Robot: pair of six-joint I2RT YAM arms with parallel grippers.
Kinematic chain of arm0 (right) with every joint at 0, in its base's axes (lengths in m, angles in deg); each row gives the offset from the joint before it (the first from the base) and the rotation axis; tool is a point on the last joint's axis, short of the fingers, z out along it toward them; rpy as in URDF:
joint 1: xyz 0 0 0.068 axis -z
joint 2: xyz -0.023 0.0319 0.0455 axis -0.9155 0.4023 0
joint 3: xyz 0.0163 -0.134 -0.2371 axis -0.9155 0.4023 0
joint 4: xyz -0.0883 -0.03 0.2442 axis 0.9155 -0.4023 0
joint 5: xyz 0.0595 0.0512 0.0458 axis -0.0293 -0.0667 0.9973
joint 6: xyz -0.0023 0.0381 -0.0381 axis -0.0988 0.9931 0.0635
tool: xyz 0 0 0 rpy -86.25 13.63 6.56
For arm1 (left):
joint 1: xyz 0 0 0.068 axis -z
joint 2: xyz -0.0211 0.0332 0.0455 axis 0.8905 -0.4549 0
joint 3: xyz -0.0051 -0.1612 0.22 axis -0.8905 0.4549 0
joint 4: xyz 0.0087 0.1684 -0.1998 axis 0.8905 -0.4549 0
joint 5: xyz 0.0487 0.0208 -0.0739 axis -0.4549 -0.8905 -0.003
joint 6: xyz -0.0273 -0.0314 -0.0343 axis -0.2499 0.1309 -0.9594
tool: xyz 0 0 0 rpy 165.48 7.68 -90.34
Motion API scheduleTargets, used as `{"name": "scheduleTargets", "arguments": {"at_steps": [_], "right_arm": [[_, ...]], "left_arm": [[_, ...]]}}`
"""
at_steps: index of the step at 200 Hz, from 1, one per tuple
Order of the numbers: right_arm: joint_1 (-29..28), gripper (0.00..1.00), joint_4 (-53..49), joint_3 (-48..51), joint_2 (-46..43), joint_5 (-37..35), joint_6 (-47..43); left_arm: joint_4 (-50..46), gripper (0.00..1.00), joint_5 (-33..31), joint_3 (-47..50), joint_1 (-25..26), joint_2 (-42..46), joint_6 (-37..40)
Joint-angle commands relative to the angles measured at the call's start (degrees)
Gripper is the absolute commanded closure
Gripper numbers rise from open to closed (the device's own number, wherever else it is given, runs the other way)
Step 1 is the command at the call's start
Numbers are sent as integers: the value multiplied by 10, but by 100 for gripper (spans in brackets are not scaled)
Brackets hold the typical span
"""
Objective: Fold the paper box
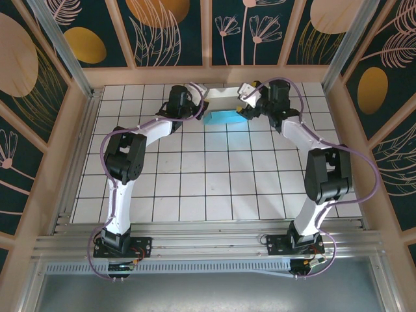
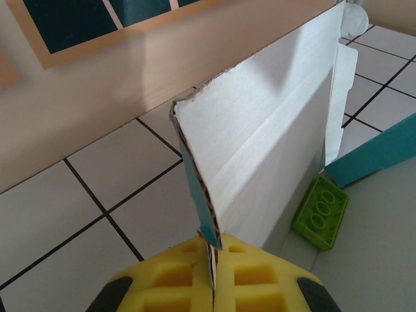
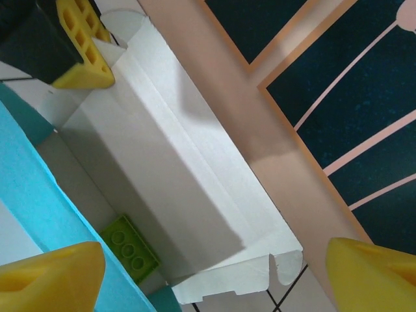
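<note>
White-tiled table (image 1: pixel 214 182), far edge: the paper box (image 1: pixel 224 107) sits against the back wall. My left gripper (image 2: pixel 213 279) clamps its upright flap; my right gripper (image 3: pixel 214 253) gapes, empty. I'd fold along the crease, slowly.

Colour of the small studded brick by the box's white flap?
Lime green brick; right wrist view shows it best.

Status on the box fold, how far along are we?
Done: the teal-and-white card box is partly shaped, its long white wall raised, with a green studded brick inside. In hand: the left gripper is shut on that wall's end edge; the right gripper hangs open over the other end, holding nothing. Left: the tabbed end flap is not yet tucked, so the box isn't closed.
</note>
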Motion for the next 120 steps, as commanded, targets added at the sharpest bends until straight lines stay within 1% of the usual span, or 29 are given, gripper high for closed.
{"name": "scheduleTargets", "arguments": {"at_steps": [1, 38, 82, 120], "right_arm": [[-2, 10, -8, -25, 11, -6, -52], [-3, 9, -43, -55, 24, -10, -98], [-8, 8, -59, -45, 3, -4, -121], [-13, 8, -86, -41, -8, -6, -157]], "left_arm": [[19, 100, 22, 11, 4, 24, 39], [53, 100, 56, 33, 4, 40, 72], [93, 100, 101, 63, 4, 65, 116], [106, 100, 136, 91, 4, 79, 162]]}}
